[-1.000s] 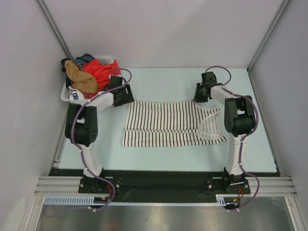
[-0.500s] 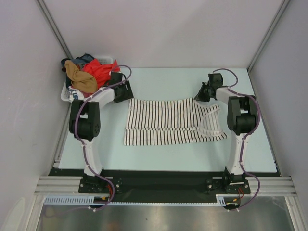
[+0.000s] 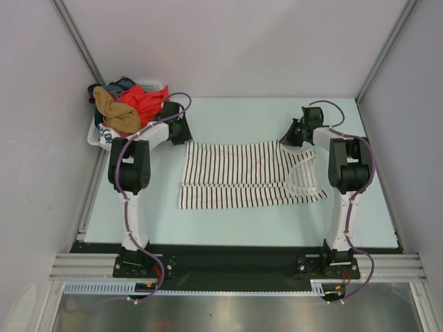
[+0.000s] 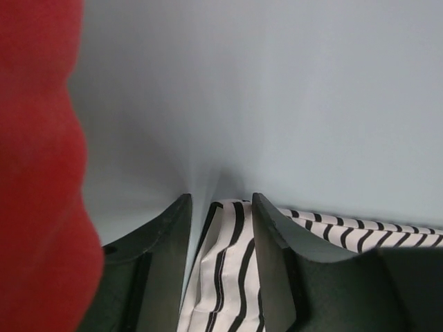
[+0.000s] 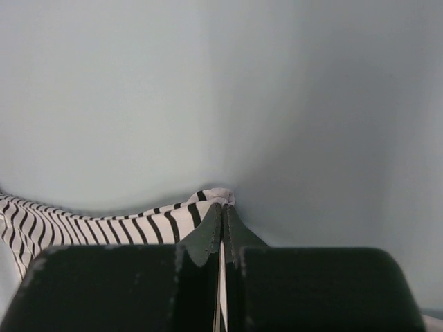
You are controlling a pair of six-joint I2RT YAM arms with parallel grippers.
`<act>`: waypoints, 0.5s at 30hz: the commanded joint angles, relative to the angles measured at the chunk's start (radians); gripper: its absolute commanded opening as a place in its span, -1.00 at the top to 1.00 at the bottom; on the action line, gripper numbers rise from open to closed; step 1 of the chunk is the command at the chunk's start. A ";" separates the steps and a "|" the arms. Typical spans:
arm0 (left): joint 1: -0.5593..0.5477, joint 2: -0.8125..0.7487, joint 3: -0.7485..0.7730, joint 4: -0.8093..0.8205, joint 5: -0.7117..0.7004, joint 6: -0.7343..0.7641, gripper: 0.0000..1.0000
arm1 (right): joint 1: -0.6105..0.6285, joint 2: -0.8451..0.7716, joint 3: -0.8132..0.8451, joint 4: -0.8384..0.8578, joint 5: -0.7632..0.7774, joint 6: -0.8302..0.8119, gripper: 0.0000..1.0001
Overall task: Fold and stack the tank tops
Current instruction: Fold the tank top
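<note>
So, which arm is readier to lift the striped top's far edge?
Right: the right gripper is shut on a far corner of the striped top. The left gripper only straddles its corner, jaws apart.

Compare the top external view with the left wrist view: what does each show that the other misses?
Only top external: the whole striped tank top spread flat on the table, the right hand at its far right corner, and the white basket with a tan-brown top in its pile. Only left wrist: the left hand up close, its fingers apart with a striped corner between them. Both: the striped top, the pale table, and red cloth at the left.
</note>
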 commanded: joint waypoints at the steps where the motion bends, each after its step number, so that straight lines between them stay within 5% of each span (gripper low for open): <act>1: 0.000 0.018 0.039 0.002 0.048 -0.031 0.10 | -0.016 0.011 -0.009 0.029 0.010 0.005 0.99; 5: -0.017 0.049 0.046 0.013 0.074 -0.040 0.13 | -0.019 0.010 -0.007 0.029 0.004 0.006 0.99; 8: -0.017 0.058 0.046 0.020 0.076 -0.043 0.52 | -0.019 0.010 -0.010 0.027 0.009 0.006 0.99; 10: -0.019 0.050 0.045 0.017 0.051 -0.038 0.97 | -0.019 0.007 -0.010 0.019 0.016 0.005 1.00; 15: -0.016 0.010 0.022 0.014 -0.024 -0.017 0.99 | -0.029 -0.016 -0.030 0.032 0.029 0.008 1.00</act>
